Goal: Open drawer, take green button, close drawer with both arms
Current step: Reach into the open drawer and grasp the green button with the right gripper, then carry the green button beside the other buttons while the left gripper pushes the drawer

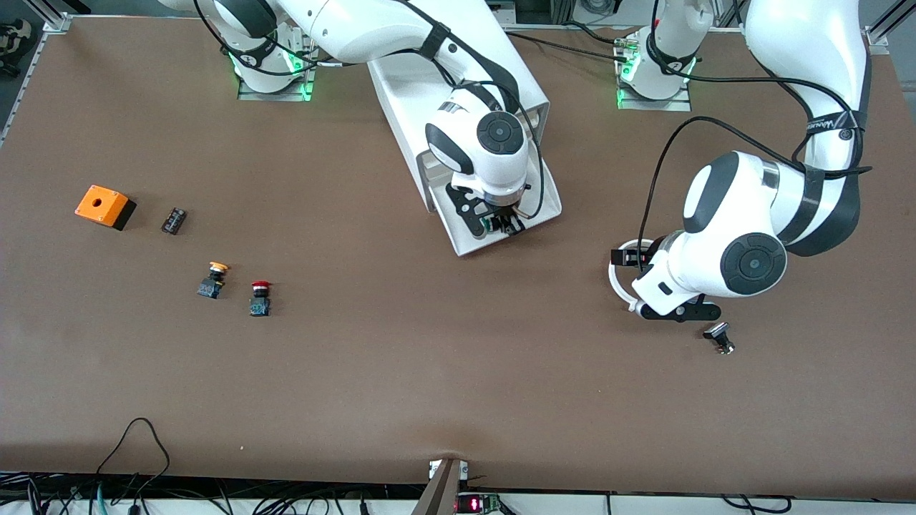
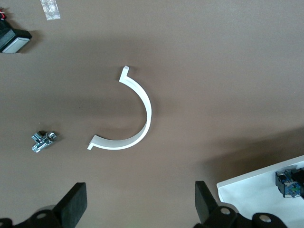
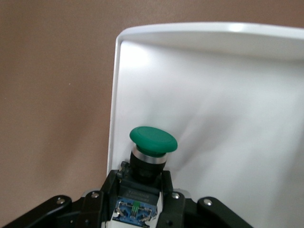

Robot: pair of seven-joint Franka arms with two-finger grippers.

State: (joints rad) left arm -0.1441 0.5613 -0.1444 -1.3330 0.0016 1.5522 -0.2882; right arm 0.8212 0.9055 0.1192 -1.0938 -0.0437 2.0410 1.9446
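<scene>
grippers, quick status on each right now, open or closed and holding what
Left gripper: open, holding nothing, over the white curved piece on the table.
Right gripper: shut on the green button, over the open drawer.

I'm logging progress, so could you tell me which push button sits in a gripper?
The green-capped button, clamped in the right gripper over the open drawer.

The drawer (image 1: 469,236) stands pulled out of the cabinet (image 1: 401,93); the green button (image 3: 153,140) is in it, inside the right tool (image 1: 499,223).
</scene>
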